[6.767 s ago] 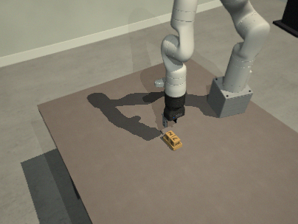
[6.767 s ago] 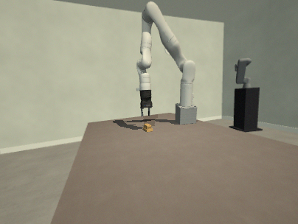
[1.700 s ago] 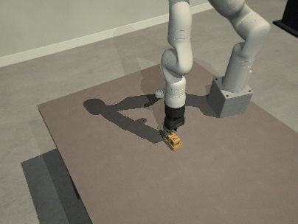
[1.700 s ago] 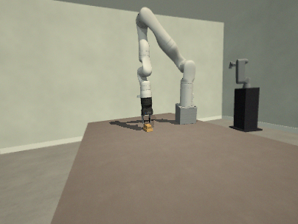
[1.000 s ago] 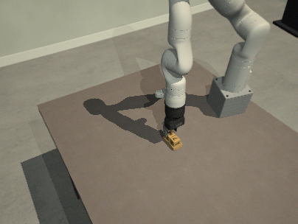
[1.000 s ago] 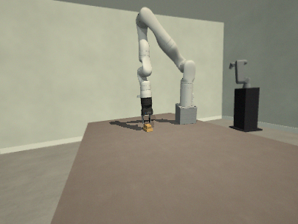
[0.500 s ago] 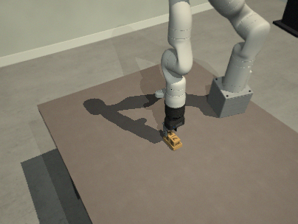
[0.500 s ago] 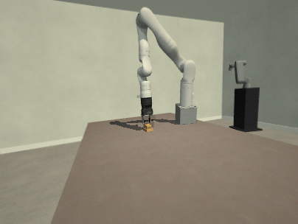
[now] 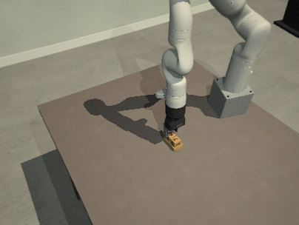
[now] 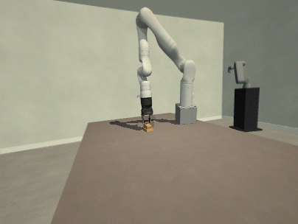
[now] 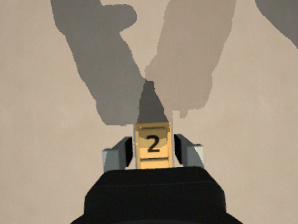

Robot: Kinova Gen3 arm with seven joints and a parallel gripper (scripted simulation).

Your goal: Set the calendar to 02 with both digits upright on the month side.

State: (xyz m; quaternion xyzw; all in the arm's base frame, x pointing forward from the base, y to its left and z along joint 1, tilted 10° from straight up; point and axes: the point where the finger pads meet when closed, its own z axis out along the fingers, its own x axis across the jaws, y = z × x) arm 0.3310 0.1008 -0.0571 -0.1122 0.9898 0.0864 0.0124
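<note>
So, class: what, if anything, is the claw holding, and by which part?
Nothing. The claw is open, its fingers either side of the cube showing 2.

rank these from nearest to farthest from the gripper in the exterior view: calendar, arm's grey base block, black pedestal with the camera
1. The calendar, right under the open gripper, between its fingers.
2. The arm's grey base block, on the table's far edge, to the right.
3. The black pedestal, off the table on the floor, far right.

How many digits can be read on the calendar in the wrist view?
1. A "2" shows on top of the yellow cube, which sits between the open gripper fingers. The gripper body hides the rest, so other digits may be hidden.
</note>
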